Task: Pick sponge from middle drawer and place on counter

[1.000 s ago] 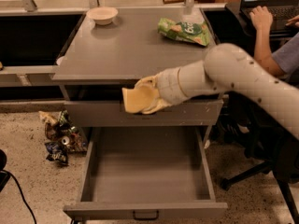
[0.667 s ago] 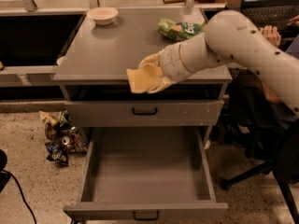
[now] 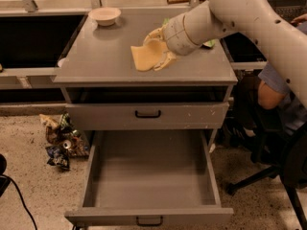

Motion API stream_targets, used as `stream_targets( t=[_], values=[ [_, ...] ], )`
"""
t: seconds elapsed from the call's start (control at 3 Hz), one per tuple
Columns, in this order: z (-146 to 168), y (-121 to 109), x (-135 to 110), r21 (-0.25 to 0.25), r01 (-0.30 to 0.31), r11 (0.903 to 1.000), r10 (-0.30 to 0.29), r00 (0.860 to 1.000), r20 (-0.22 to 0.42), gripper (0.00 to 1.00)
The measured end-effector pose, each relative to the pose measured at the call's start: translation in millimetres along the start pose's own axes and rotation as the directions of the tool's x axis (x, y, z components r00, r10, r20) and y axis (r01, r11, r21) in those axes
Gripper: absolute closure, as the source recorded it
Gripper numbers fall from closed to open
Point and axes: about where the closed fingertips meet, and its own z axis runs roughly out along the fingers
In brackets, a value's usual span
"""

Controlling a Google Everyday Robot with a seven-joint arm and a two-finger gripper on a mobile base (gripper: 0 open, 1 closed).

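Pale yellow and drooping, the sponge [image 3: 145, 57] sits over the middle of the counter [image 3: 98, 51], towards its front edge, and I read the gripper [image 3: 161, 49] as pinching it along its right side, with the fingers [image 3: 166, 61] closed around the pad and the arm reaching in from the counter's right. The sponge's lower corner looks to be at the counter's surface, but I cannot tell whether it is touching or hanging just above. Below the counter, the middle drawer [image 3: 148, 171] is pulled fully out and I see nothing in it, so I judge the picking half of the job done: the sponge is out and has been carried up over the top. What is left, as I see it, is to settle the pad flat, let the fingers go and draw the arm clear. At the counter's back left corner stands a cream bowl [image 3: 104, 15], well apart from the sponge, so there is plenty of bare top to set it down on.
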Motion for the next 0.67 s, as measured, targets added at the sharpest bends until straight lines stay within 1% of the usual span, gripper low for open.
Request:
stream_targets(
  t=[0.33,0.67],
  values=[
    [0,0,0,0.0,-0.001,1.0,0.001,1.0,0.0,1.0],
    [16,-14,3,0.021,-0.015,0.9997,0.014,1.0,0.025,1.0]
  ],
)
